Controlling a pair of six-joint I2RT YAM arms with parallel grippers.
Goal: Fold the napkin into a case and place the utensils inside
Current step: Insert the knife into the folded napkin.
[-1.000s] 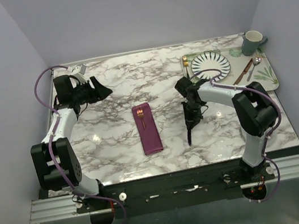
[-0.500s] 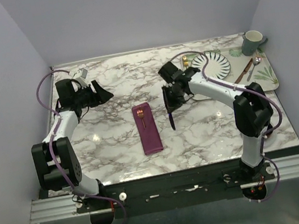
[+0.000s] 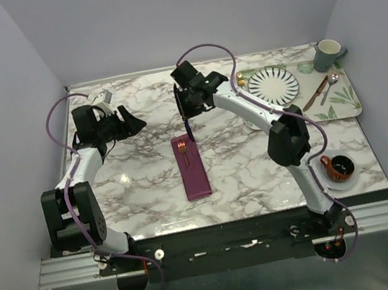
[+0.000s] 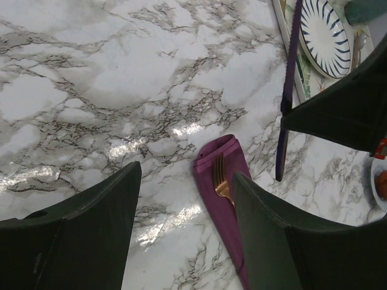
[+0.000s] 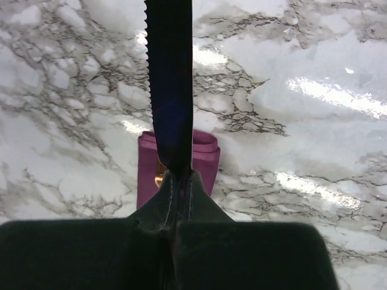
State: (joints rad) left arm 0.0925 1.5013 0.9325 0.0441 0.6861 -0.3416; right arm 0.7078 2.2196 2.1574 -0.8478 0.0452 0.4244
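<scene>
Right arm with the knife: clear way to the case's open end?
Probably yes. The right hand holds the knife near the open end of the case, nothing between; the left hand sits well aside.

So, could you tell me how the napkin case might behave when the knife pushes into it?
The case looks thin and soft, so its mouth will probably crumple. Its sheen on the glossy marble table suggests it may slide, since nothing pins it.

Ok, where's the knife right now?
In the top view the knife hangs from the right gripper mid-table, just above the far end of the purple case, where the fork sits.
</scene>
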